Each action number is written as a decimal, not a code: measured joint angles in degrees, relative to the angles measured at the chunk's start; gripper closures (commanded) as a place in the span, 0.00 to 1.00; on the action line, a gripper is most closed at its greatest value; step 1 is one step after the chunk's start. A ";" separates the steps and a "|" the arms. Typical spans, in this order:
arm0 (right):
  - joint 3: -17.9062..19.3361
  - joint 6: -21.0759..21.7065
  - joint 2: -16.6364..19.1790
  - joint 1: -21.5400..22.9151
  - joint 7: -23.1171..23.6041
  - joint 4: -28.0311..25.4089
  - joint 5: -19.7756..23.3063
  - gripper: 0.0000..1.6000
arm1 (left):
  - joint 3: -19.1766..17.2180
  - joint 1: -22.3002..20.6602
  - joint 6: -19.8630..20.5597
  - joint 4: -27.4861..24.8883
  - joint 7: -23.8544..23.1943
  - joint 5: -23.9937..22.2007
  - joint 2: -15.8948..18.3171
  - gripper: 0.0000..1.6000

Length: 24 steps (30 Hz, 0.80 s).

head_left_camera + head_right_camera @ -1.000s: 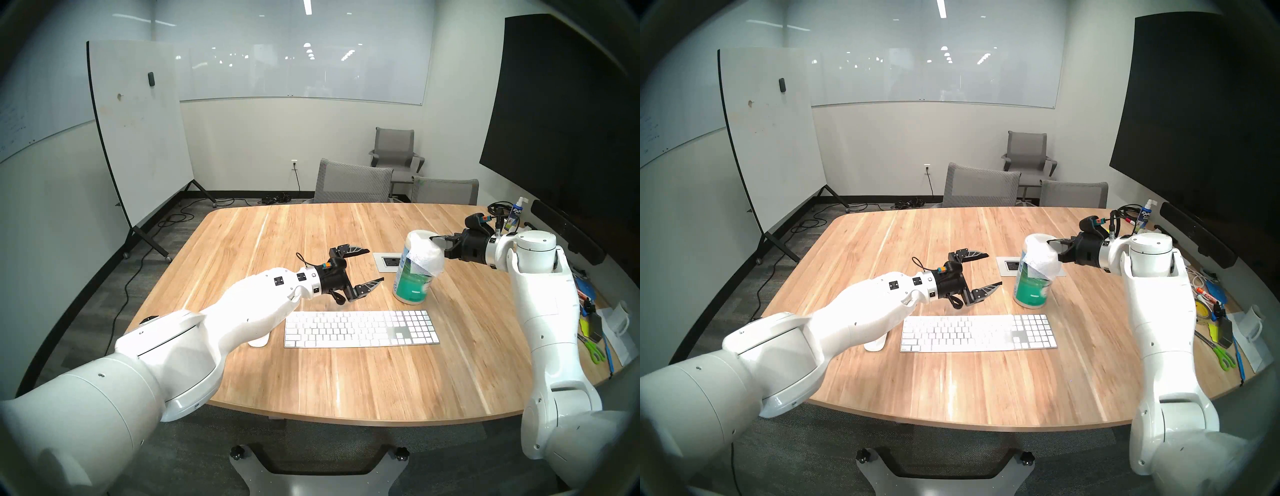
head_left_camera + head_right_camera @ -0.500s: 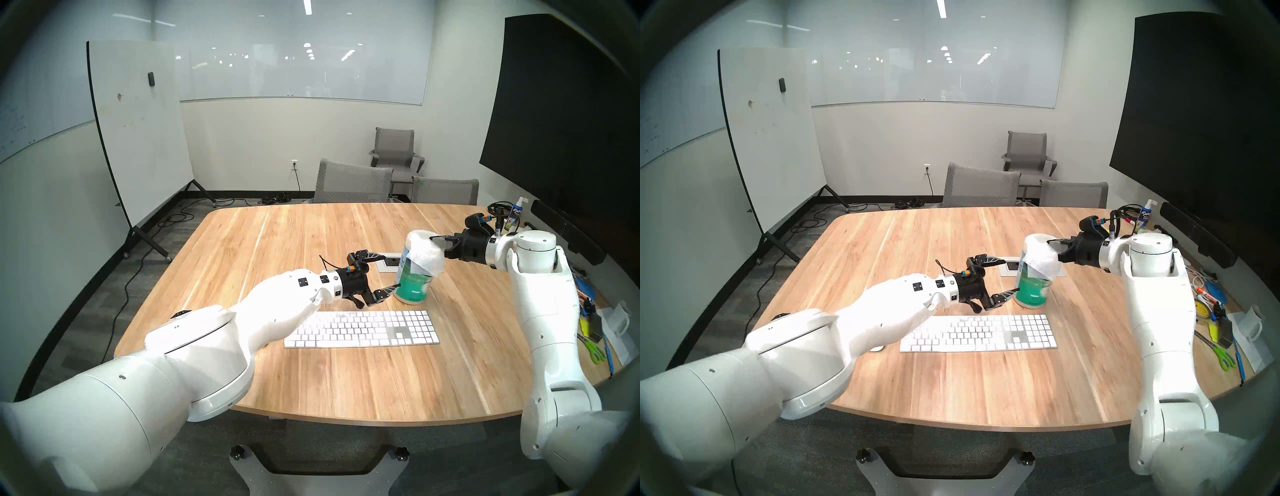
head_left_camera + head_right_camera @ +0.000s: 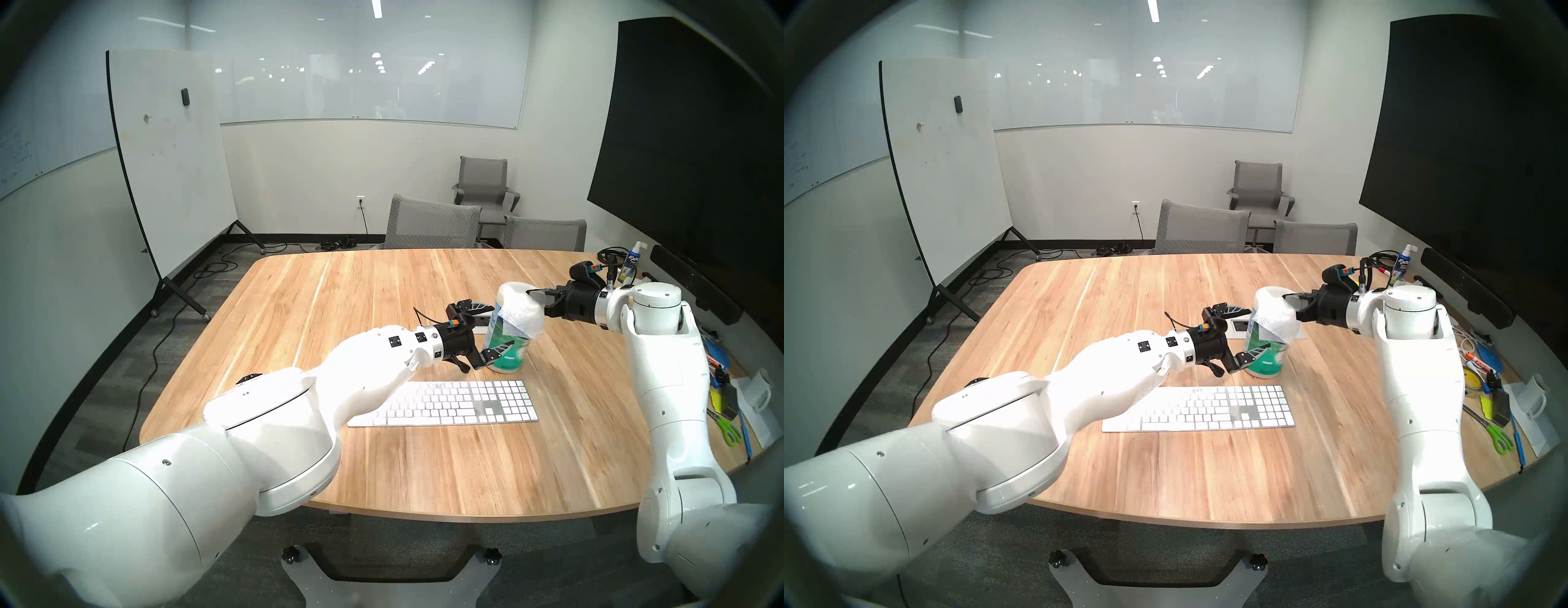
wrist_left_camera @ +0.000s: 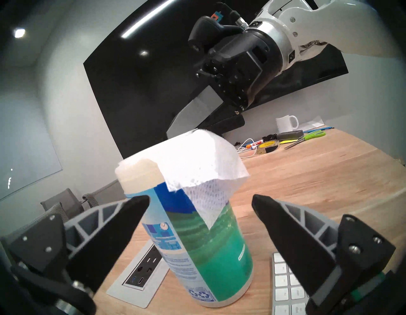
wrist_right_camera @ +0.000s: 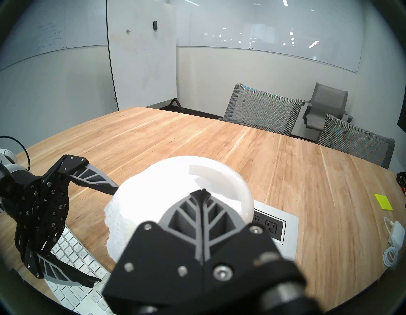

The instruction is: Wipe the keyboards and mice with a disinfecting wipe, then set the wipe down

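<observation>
The white keyboard (image 3: 458,403) (image 3: 1208,409) lies near the table's front edge. Behind it stands a blue-green wipes canister (image 3: 507,354) (image 4: 208,253). The disinfecting wipe (image 3: 524,314) (image 4: 197,162) (image 5: 153,198) drapes over the canister's cap. My right gripper (image 3: 530,292) (image 3: 1286,296) (image 5: 203,191) is shut, its tips pinching the wipe at the top of the canister. My left gripper (image 3: 500,327) (image 3: 1258,330) (image 4: 200,199) is open, one finger on each side of the canister's body, not touching it. The mouse is hidden behind my left arm.
A power outlet plate (image 4: 140,281) (image 5: 276,224) is set into the table behind the canister. Scissors (image 3: 727,433), a mug (image 3: 759,388), tape and a spray bottle (image 3: 632,263) crowd the right edge. A charger (image 5: 397,233) and a yellow note (image 5: 383,202) lie there too. Grey chairs (image 3: 432,223) stand at the far side.
My left arm has reached forward and right, bringing its open fingers from beside the keyboard to either side of the canister, and now covers the mouse. The right gripper has not moved.
</observation>
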 measured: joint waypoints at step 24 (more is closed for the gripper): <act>0.42 0.00 -0.25 0.05 0.36 0.00 -0.60 1.00 | -1.98 0.12 -6.85 4.77 -4.21 -1.51 -3.44 1.00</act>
